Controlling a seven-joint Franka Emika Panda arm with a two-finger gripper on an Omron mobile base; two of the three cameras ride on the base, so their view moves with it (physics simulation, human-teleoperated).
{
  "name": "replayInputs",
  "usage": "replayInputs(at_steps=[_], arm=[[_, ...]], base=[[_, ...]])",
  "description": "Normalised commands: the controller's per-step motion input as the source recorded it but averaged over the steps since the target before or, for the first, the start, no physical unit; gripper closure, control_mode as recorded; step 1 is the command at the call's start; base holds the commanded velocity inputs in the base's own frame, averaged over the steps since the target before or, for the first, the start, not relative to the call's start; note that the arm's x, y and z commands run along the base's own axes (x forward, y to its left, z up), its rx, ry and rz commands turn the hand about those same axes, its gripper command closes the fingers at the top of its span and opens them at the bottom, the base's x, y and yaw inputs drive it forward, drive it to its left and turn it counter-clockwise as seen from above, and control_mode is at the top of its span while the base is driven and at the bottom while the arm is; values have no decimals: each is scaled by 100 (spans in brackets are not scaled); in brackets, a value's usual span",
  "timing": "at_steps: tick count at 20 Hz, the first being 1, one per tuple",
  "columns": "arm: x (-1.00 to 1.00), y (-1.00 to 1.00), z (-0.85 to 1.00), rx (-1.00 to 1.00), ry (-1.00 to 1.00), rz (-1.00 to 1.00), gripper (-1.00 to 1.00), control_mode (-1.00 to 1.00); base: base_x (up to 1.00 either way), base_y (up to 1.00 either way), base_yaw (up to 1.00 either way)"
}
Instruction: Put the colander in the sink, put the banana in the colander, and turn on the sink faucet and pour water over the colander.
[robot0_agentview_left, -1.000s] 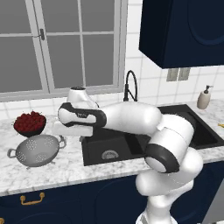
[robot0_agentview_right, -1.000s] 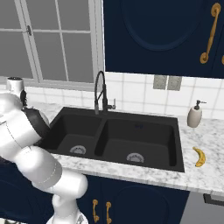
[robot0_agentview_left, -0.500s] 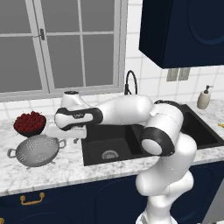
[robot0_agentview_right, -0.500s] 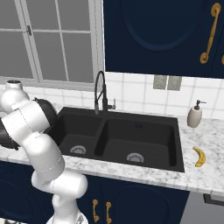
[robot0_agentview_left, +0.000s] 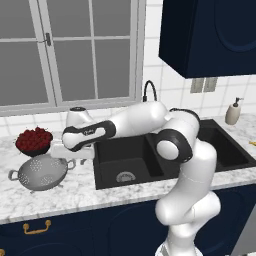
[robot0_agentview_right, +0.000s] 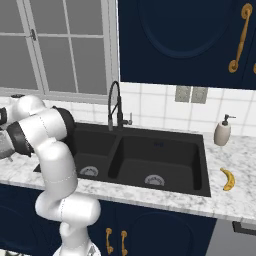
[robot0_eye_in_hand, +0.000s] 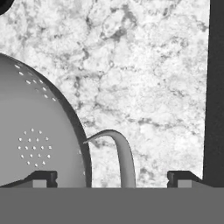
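White marble countertop (robot0_agentview_left: 65, 197) runs under the window, and on its left end sits a dark bowl of red fruit (robot0_agentview_left: 34, 141), with the colander (robot0_agentview_left: 39, 171) on the near side of it, upright on the stone. Since a second ago the arm has swung further left: the gripper (robot0_agentview_left: 67, 161) was over the counter beside the sink's left basin, and now hangs just above the colander's right loop handle (robot0_eye_in_hand: 116, 153). In the hand view the two fingertips (robot0_eye_in_hand: 43, 177) stand wide apart, one over the colander's rim and the other past the handle toward the sink edge, with nothing between them but the handle and bare marble (no contact that I can make out). The colander itself has not moved. To the right, the sink (robot0_agentview_right: 145, 155) lies black and double-basined, and the sink faucet (robot0_agentview_right: 115, 107) rises at its far edge. Further right stands a soap dispenser (robot0_agentview_right: 222, 131), and the banana (robot0_agentview_right: 228, 178) lies on the counter near the sink's right edge, where it was before.
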Motion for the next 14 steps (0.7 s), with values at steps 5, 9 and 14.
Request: replayInputs(at_steps=[5, 9, 14], arm=[[2, 11, -1, 0, 0, 0, -100, -100], [0, 0, -15, 0, 0, 0, -100, -100], [0, 0, -23, 0, 0, 0, -100, -100]], base=[[0, 0, 0], [0, 0, 0], [0, 0, 0]])
